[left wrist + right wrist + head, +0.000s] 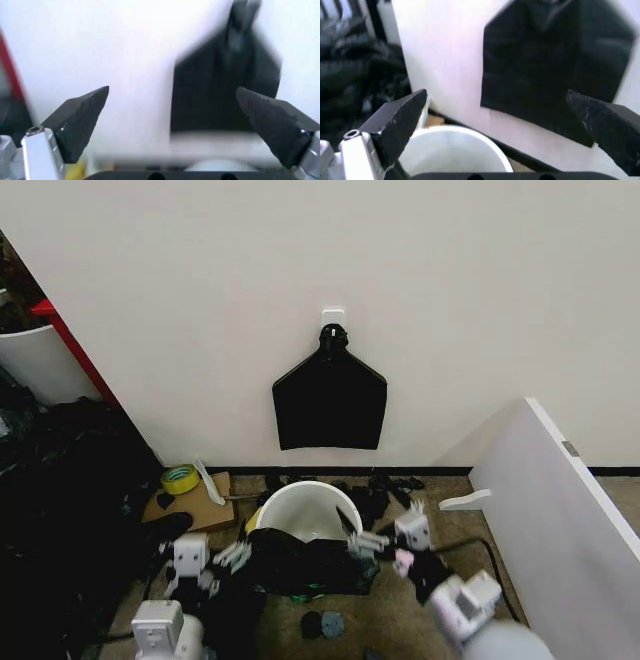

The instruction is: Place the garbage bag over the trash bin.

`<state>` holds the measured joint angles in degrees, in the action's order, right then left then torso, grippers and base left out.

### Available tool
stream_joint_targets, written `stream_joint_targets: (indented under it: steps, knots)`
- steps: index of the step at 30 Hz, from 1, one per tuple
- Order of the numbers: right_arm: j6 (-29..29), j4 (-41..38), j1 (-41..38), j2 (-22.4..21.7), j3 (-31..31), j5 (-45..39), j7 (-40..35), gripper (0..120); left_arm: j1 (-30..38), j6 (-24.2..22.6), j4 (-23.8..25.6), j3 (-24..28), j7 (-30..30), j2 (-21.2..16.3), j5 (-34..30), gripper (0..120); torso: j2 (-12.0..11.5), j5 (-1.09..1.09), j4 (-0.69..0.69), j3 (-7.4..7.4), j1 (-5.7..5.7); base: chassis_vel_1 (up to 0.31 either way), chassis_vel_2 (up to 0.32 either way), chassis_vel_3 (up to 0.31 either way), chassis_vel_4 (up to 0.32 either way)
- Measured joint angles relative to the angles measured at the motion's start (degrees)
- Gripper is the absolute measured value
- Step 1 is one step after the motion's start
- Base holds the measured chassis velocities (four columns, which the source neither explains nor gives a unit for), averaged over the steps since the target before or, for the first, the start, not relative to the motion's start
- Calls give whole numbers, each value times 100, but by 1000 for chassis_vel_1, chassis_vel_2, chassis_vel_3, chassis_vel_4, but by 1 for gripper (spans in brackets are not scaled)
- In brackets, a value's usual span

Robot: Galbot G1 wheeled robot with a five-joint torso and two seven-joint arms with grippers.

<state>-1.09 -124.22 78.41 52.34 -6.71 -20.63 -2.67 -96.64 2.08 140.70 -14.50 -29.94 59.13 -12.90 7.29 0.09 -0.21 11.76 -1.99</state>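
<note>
In the lower middle of the head view stands the trash bin [305,515], its white rim and inside bare at the back, while the garbage bag [305,565] lies bunched against its near side, crinkled and glossy black; the job looks only begun, since the bag's mouth is not yet over the rim. The left gripper [232,557] sits at the bag's lower-left edge and the right gripper [365,542] at its right, by the rim; here I cannot tell whether either touches the plastic. Above, a flat black fan-shaped sheet [330,400] hangs on the wall. In the left wrist view the left gripper [172,123] has its fingers spread wide with nothing between them, the sheet beyond. In the right wrist view the right gripper [505,129] is likewise spread and empty, the bin's rim [452,131] at the lower middle.
</note>
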Motion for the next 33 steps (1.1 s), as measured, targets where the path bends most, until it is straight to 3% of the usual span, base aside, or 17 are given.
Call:
stream_joint_targets:
  steps: [1, 2, 4, 8, 9, 13, 17, 24, 33]
  knots:
    - [0, 0, 0, 0, 0, 0, 0, 100, 0, 0, 0, 0, 0, 0, 0, 100, 0, 0, 0, 0, 0, 0, 0, 0, 0]
    - [25, 474, -404, 66, 45, -16, 438, 100, 199, 449, -257, -50, 319, 418, 351, 100, -1, -6, 1, 1, -1, 0, 0, 0, 0]
    - [293, 915, -881, 81, 132, -129, 885, 100, 333, 623, -483, -82, 449, 833, 573, 100, -1, -3, 5, 1, 0, 0, 0, 0, 0]
    - [1471, 1403, -1707, 89, 310, -532, 1548, 100, 649, 678, -1009, -327, 370, 1513, 949, 100, -1, -5, 3, 1, 0, 0, 0, 0, 0]
    - [1471, 1403, -1707, 89, 310, -532, 1548, 100, 649, 678, -1009, -327, 370, 1513, 949, 100, -1, -5, 3, 1, 0, 0, 0, 0, 0]
    - [2887, 1553, -2351, 284, 547, -666, 1833, 100, 1051, 1119, -1794, -953, 284, 1938, 1733, 100, -1, -8, 1, 1, -1, 0, 0, 0, 0]
    - [3950, 1822, -3007, 555, 972, -709, 1765, 100, 1079, 1152, -1926, -1174, 254, 1987, 1774, 100, -1, -6, 4, 0, 0, 0, 0, 0, 0]
    - [4161, 2480, -3548, 916, 1220, -369, 1905, 97, 1001, 1095, -1782, -1193, 216, 1996, 1737, 100, -1, -5, 3, 0, 0, 0, 0, 0, 0]
    - [4318, 2887, -3730, 1118, 1356, 15, 2005, 63, 907, 1026, -1699, -1129, 109, 1992, 1723, 100, -1, -5, 2, 0, 0, 0, 0, 0, 0]
